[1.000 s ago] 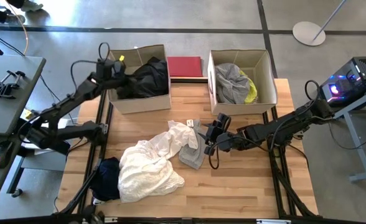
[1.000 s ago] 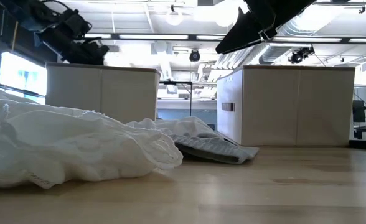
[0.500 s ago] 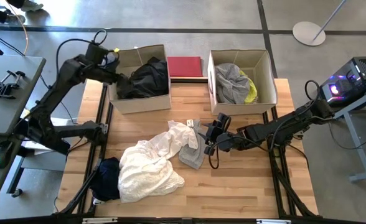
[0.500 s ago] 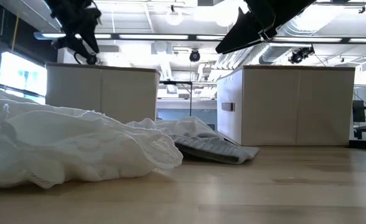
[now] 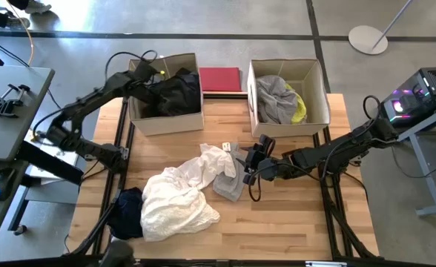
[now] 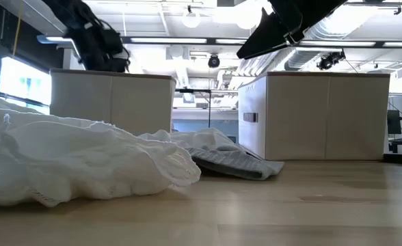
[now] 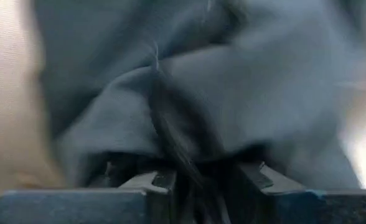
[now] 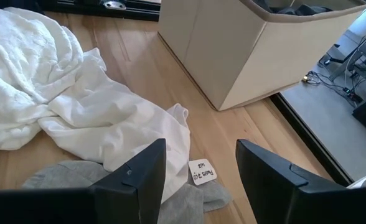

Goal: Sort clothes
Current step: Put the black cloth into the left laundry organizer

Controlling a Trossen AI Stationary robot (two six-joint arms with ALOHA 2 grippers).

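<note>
A big crumpled white cloth (image 5: pixel 175 200) and a flat grey cloth (image 5: pixel 230 182) are seen on the light brown wooden table (image 5: pixel 292 215). A yellow cloth (image 5: pixel 300 108) is seen in 1 beige cardboard box (image 5: pixel 318 80).

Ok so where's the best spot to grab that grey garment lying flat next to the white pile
Take the grey garment by its free edge on the side away from the white pile, coming straight down from above. It lies flat there, while its other side is tucked under the white fabric. The open right gripper hangs close by that edge.
</note>
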